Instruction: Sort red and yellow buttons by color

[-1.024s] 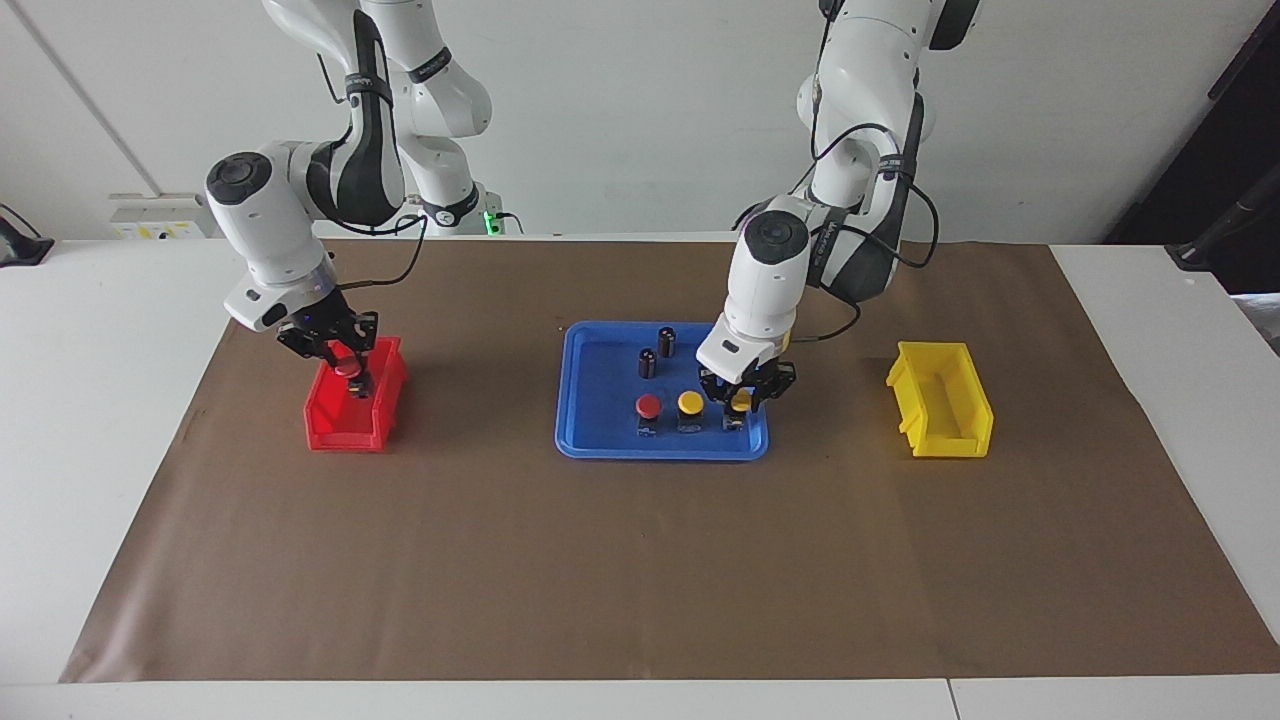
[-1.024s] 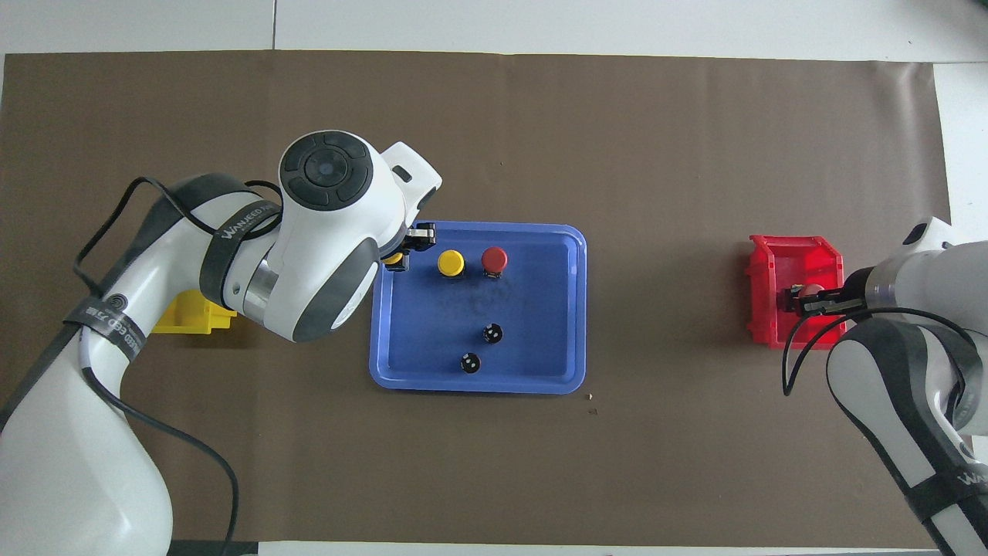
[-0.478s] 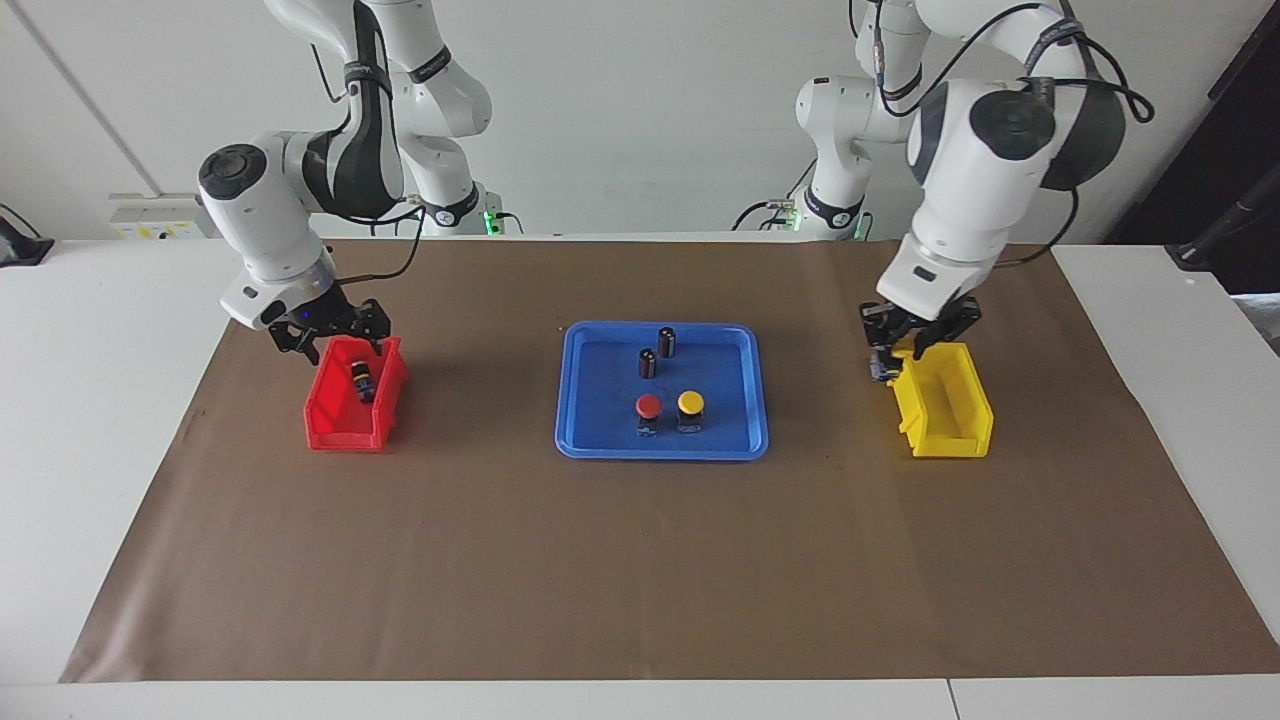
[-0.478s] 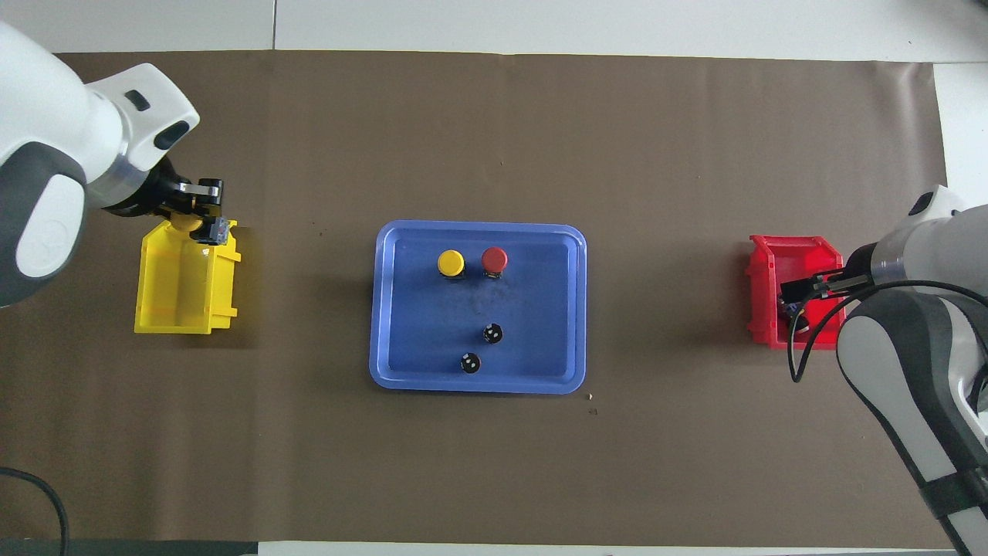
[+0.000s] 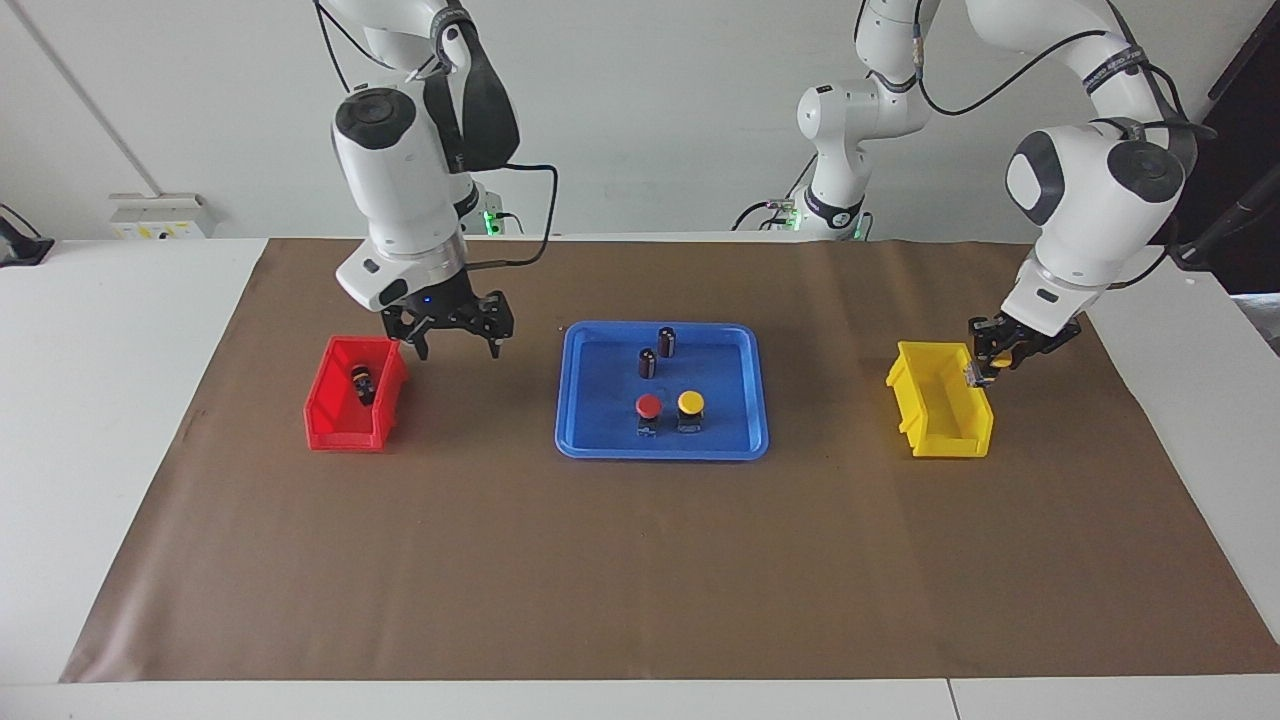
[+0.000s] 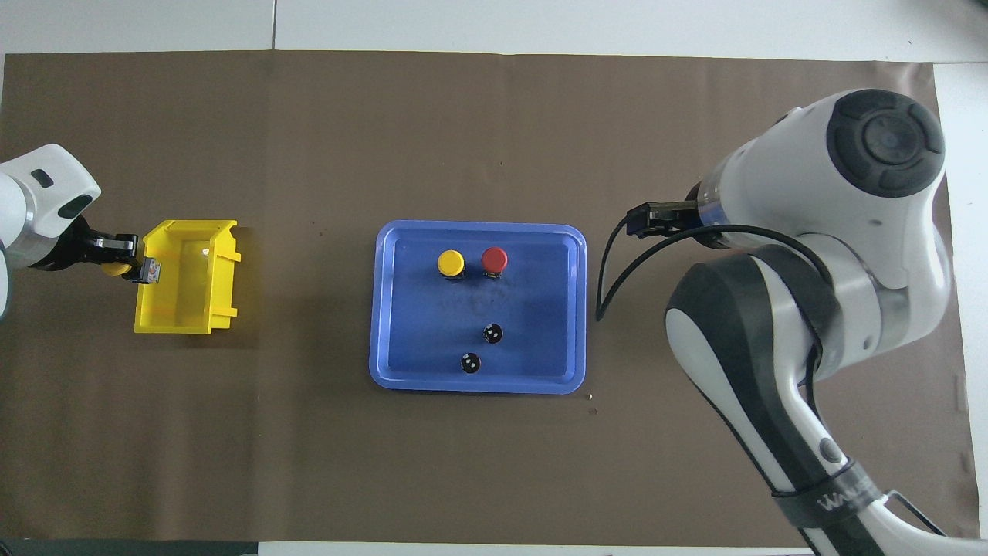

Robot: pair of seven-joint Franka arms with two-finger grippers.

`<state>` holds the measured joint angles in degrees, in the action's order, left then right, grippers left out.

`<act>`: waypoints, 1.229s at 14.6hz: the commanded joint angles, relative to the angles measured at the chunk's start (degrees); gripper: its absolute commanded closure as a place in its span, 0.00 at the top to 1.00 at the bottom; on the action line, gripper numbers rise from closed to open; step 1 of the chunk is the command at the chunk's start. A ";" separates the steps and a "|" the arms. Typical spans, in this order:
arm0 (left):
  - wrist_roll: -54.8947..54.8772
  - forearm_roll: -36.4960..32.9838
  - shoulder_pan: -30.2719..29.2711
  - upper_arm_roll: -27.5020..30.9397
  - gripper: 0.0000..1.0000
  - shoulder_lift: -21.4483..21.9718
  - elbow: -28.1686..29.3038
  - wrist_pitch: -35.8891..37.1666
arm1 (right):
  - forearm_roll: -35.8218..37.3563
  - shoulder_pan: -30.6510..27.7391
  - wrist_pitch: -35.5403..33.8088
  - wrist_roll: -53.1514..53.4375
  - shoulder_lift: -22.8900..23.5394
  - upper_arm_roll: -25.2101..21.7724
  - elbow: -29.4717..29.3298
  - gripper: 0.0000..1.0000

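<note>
Left tool (image 5: 993,358): clenched on a yellow button (image 5: 998,361), held in the air over the edge of the yellow bin (image 5: 940,400) that faces the left arm's end of the table (image 5: 100,420); in the overhead view the tool (image 6: 127,261) and the button (image 6: 117,269) sit just beside that bin's wall (image 6: 181,324).
Right tool (image 5: 455,335): released, fingers spread and nothing between them, hanging over the brown paper (image 5: 640,560) between the red bin (image 5: 345,425) and the blue tray (image 5: 580,440); in the overhead view its tip (image 6: 644,222) shows just off the tray's edge (image 6: 386,371).
Red bin: holds one button (image 5: 362,382) lying on its side, dark body showing; the overhead view hides this bin under the right arm.
Blue tray: in the middle of the paper; a red button (image 5: 649,406) and a second yellow button (image 5: 690,403) stand upright side by side near the edge farther from the robots, the red one toward the right arm's end.
Dark cylinders (image 5: 657,352): two, upright in the tray, nearer to the robots than the buttons and close together; also seen from above (image 6: 480,347).
Yellow bin: its inside shows no button in either view.
</note>
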<state>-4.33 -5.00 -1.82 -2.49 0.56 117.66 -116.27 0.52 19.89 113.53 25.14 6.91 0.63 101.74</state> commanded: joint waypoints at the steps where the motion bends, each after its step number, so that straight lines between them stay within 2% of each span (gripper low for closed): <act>1: 0.11 -0.71 0.14 -0.58 0.01 3.21 5.21 -2.39 | 0.18 6.63 1.25 10.60 10.46 -0.37 -10.22 1.00; 2: 0.37 -0.71 0.41 -0.58 0.01 3.30 5.82 -2.39 | 0.27 8.48 1.25 13.24 13.88 -0.37 -13.64 1.00; 4: 0.63 -0.71 0.59 -0.67 0.01 3.57 8.28 -3.52 | 1.57 10.95 1.78 16.42 17.07 -0.37 -15.35 1.00; 9: 1.16 -0.54 0.50 -0.67 0.01 1.29 13.03 -13.01 | 2.64 13.24 4.50 16.87 18.75 -0.37 -13.94 0.98; 11: 0.90 -0.54 0.50 -0.67 0.02 0.84 15.31 -15.74 | 2.64 13.33 6.26 16.87 18.49 -0.37 -11.06 0.95; 12: 0.46 -0.54 0.41 -0.67 0.16 0.76 15.49 -16.18 | 2.64 13.33 7.13 16.78 18.40 -0.28 -10.34 0.92; 13: 0.89 -0.54 0.50 -0.67 0.52 0.41 15.32 -16.27 | 2.64 13.24 7.32 16.78 18.23 -0.28 -9.73 0.89; 14: 1.25 -0.54 0.59 -0.67 0.75 0.32 15.06 -15.93 | 2.64 13.42 7.84 16.78 18.22 -0.28 -9.20 0.86; 16: 1.60 -0.54 0.59 -0.85 0.83 0.49 13.48 -14.79 | 2.64 13.42 11.52 16.78 18.40 -0.28 -7.10 0.82; 18: 1.43 -0.54 0.59 -0.94 0.84 0.75 8.06 -7.71 | 2.64 13.50 13.11 16.78 18.84 -0.28 -6.21 0.79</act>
<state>-3.74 -5.00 -1.72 -3.52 0.80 130.45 -129.80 2.40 33.20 124.27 41.42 25.94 0.45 93.61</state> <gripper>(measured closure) 0.167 0.172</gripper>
